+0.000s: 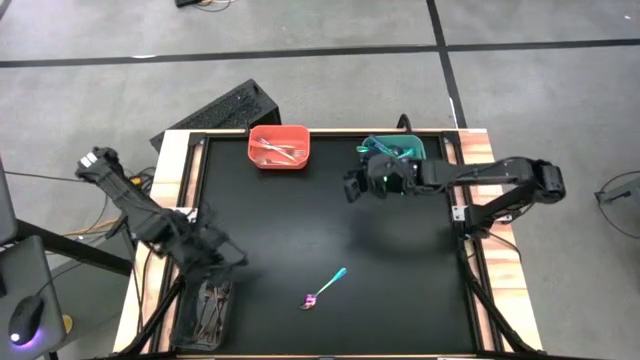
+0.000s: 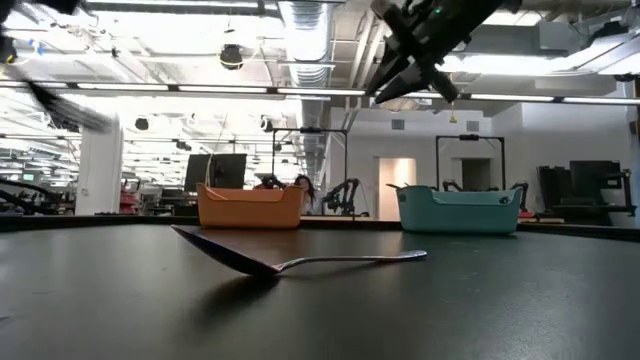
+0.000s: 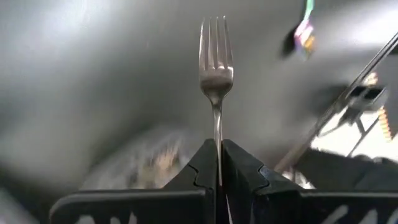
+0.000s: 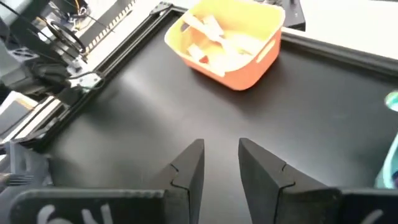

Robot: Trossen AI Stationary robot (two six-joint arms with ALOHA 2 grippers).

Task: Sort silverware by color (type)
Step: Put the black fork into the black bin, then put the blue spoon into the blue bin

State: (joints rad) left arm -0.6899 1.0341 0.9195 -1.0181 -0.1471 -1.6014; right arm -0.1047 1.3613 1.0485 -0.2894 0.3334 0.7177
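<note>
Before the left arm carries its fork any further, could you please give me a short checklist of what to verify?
1. Left gripper shut on the fork: ok.
2. Fork straight between the fingers, tines forward: ok.
3. Right gripper open and empty, near the teal bin: ok.
4. Red bin reachable, already holding silver pieces: ok.
5. Spoon lying apart on the table: ok.
6. Contents of the black bin: silver utensils.

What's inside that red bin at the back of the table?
The red bin holds a few silver forks, lying loosely on its floor. Whether anything lies beneath them, and exactly how many there are, cannot be made out.
</note>
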